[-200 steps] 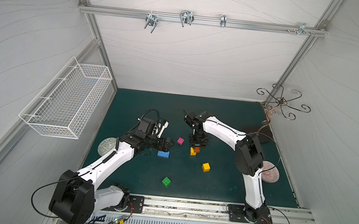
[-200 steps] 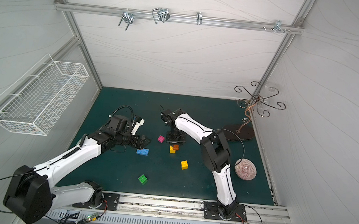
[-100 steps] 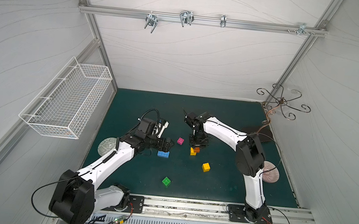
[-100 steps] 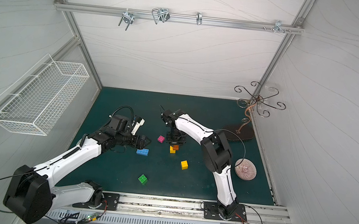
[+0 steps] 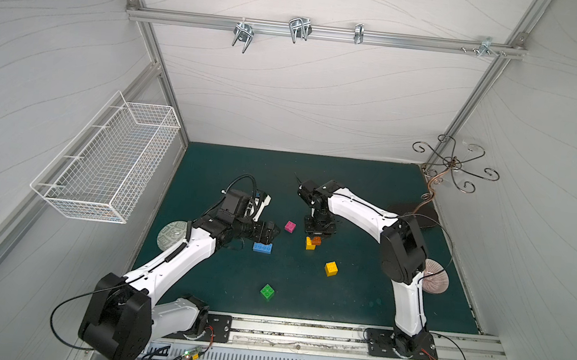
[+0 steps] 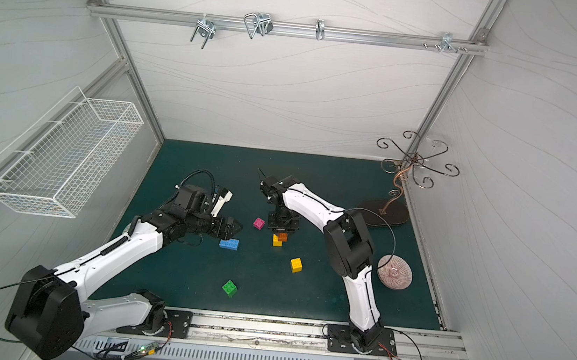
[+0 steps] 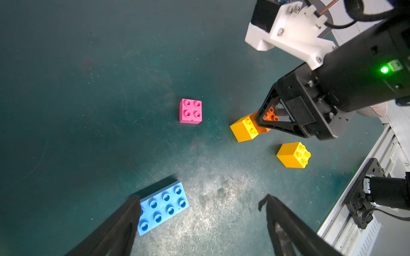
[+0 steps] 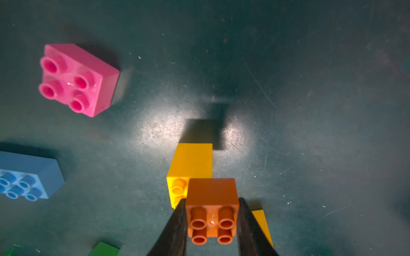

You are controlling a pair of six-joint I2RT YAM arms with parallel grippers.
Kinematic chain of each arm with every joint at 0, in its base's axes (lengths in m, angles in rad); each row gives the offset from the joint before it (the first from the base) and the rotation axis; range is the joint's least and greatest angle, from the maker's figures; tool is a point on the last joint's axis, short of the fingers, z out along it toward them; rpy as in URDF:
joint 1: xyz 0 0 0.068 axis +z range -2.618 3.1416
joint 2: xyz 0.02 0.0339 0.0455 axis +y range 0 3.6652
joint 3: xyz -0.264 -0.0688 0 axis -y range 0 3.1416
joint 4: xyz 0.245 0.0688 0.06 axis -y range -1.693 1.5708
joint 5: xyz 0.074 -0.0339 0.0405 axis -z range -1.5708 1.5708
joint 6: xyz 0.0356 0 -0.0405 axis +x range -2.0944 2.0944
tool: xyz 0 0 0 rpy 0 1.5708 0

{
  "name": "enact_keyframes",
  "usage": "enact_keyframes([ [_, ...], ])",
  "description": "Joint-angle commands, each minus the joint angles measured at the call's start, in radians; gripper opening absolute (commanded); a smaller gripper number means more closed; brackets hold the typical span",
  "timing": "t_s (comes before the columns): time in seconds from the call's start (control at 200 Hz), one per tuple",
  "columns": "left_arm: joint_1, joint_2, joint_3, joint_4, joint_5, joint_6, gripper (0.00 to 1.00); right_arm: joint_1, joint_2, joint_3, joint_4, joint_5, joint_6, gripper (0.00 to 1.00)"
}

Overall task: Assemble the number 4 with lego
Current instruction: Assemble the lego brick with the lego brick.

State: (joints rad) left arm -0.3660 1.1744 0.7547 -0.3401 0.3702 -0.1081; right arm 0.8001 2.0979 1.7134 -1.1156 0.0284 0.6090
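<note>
Orange brick (image 8: pixel 211 192) — within right claw (image 8: pixel 211 200)

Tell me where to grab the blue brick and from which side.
Grip the blue brick across its two long side walls, coming straight down from above: it lies flat, studs up, and its narrow width should fit the open left gripper nearby.

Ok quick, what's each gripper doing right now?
Left gripper: open, holding nothing.
Right gripper: shut on the small square orange studded plastic brick.
</note>
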Motion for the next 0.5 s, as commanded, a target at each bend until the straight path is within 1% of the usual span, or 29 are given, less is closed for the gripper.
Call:
enact_keyframes([
  [0.0,-0.005,-0.015,0.016,0.018,-0.008,0.010,0.90,0.006,0.131,-0.089,0.012,-0.020,-0.011,0.20],
  [0.265,-0.005,-0.016,0.016,0.016,-0.015,0.010,0.90,0.007,0.102,-0.082,-0.004,0.002,-0.015,0.23],
  [0.495,-0.005,-0.024,0.015,0.013,-0.023,0.014,0.91,0.006,0.085,-0.065,-0.018,0.004,-0.017,0.28],
])
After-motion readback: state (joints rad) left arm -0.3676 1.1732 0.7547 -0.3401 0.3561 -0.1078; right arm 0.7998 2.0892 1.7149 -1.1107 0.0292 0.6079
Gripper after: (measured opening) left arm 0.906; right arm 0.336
